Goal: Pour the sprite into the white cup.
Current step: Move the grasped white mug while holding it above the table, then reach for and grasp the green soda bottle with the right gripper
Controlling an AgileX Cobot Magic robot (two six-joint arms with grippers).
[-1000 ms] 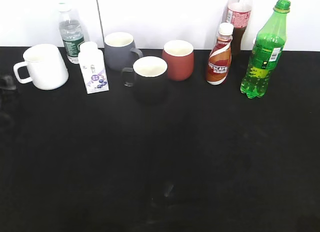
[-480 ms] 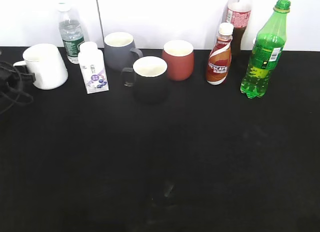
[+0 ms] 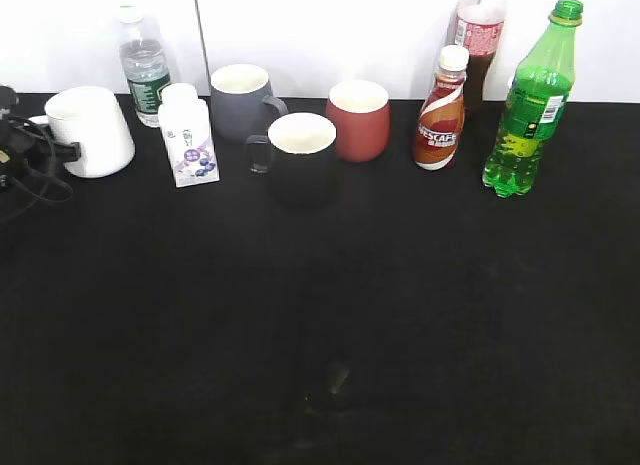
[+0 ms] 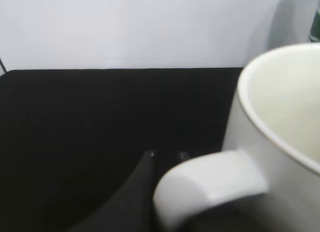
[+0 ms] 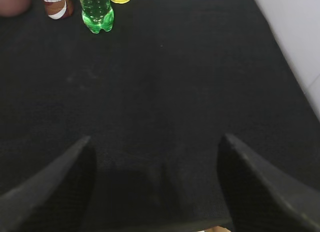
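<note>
The white cup (image 3: 92, 130) stands at the far left of the black table. My left gripper (image 3: 45, 150) is at its handle, which it mostly hides. In the left wrist view the cup (image 4: 280, 117) fills the right side, and my left gripper (image 4: 166, 154) has its fingertips close together under the handle loop, shut on the handle. The sprite (image 3: 528, 105) stands upright at the far right with its cap on. It also shows in the right wrist view (image 5: 97, 10), far ahead of my right gripper (image 5: 156, 142), which is open and empty over bare table.
A water bottle (image 3: 145, 70), a small white carton (image 3: 188, 135), a grey mug (image 3: 240, 100), a black mug (image 3: 298, 155), a red cup (image 3: 358, 118), a Nescafe bottle (image 3: 440, 110) and a dark drink bottle (image 3: 478, 35) stand along the back. A white wall rises behind them.
My left gripper came in from the left edge and reached the white cup's handle. The cup, the bottles and the right arm have not moved.
</note>
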